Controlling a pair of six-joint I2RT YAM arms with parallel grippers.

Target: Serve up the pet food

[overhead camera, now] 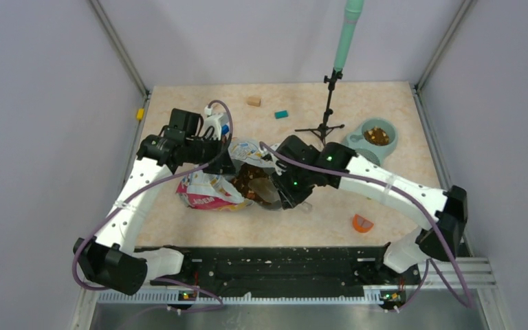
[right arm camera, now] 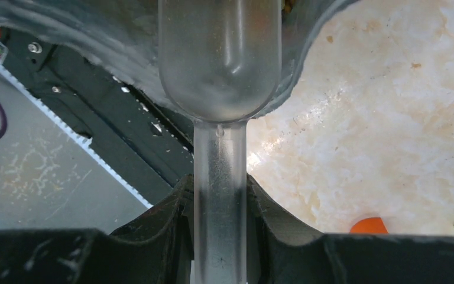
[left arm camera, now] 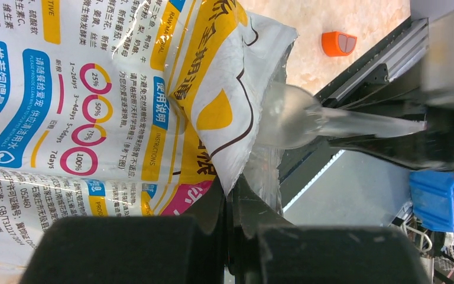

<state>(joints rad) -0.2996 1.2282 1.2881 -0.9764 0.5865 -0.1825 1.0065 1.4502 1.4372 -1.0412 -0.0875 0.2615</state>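
The crinkly yellow-white-pink pet food bag (overhead camera: pixel 210 189) lies mid-table with its mouth open, and brown kibble (overhead camera: pixel 249 180) shows inside. My left gripper (overhead camera: pixel 221 157) is shut on the bag's edge; the left wrist view shows the jaws pinching the bag (left arm camera: pixel 94 89) at its corner (left arm camera: pixel 234 188). My right gripper (overhead camera: pixel 290 187) is shut on the handle of a clear plastic scoop (right arm camera: pixel 219 59), whose cup reaches into the bag's mouth. The scoop (left arm camera: pixel 295 118) also shows in the left wrist view beside the bag. A grey-green pet bowl (overhead camera: pixel 355 139) at the right holds some kibble (overhead camera: pixel 377 135).
A black tripod stand (overhead camera: pixel 326 103) with a green pole stands to the left of the bowl. A tan block (overhead camera: pixel 253 101) and a teal block (overhead camera: pixel 281 115) lie at the back. An orange item (overhead camera: pixel 362 223) lies near the front right. A yellow piece (overhead camera: pixel 139 114) sits at the left edge.
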